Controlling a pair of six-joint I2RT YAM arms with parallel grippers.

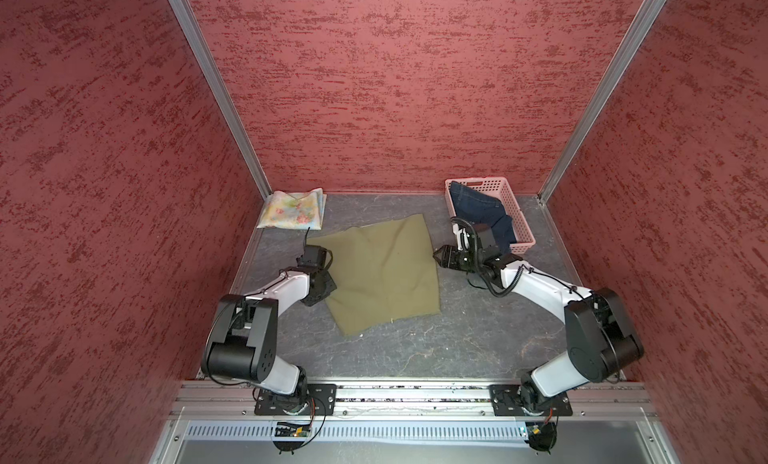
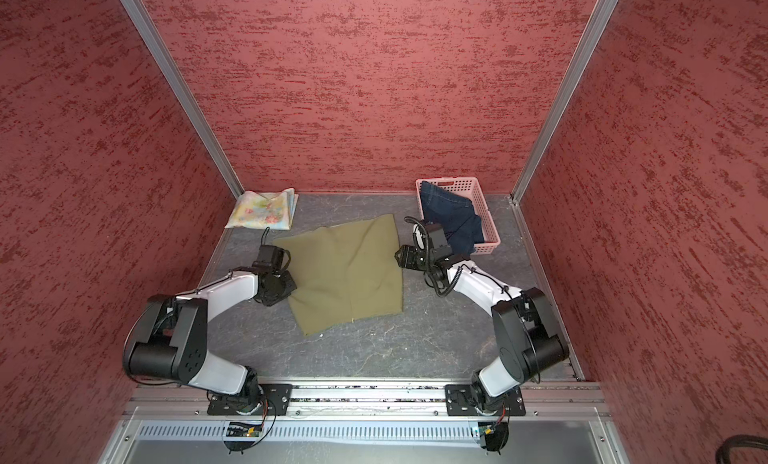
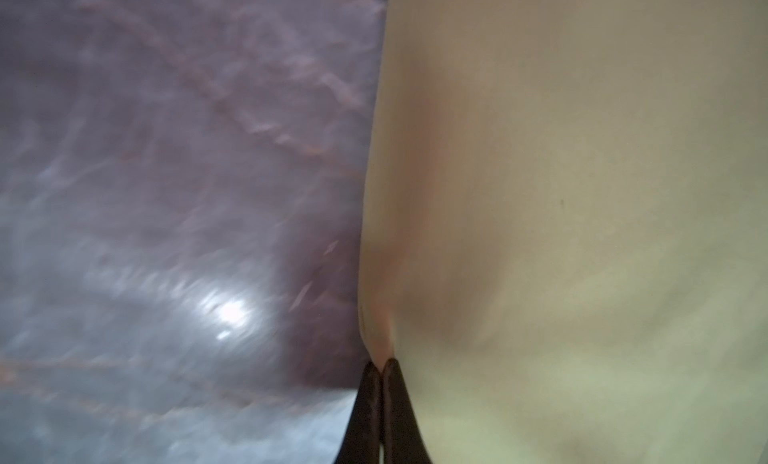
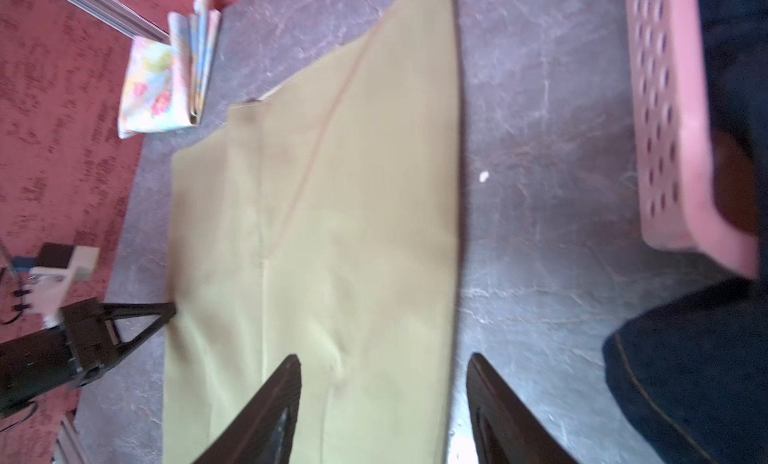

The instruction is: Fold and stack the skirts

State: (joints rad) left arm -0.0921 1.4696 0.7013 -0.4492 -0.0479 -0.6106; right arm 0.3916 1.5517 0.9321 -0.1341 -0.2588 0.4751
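Now | left arm [image 1: 286,285] low, left jaws pinching olive skirt [image 1: 386,274] edge | right arm [image 1: 536,283] outstretched, right jaws apart

Pink perforated basket [image 1: 513,213] far right, grey marbled tabletop [image 1: 415,349], red textured walls [image 1: 415,87], perhaps a white crumb [image 4: 483,176]

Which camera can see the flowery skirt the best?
The top views: both show the whole flowery skirt, folded, by the back-left corner. The right wrist view shows it blurred, with its folded layers edge-on. The left wrist view misses it, showing only green skirt and table.
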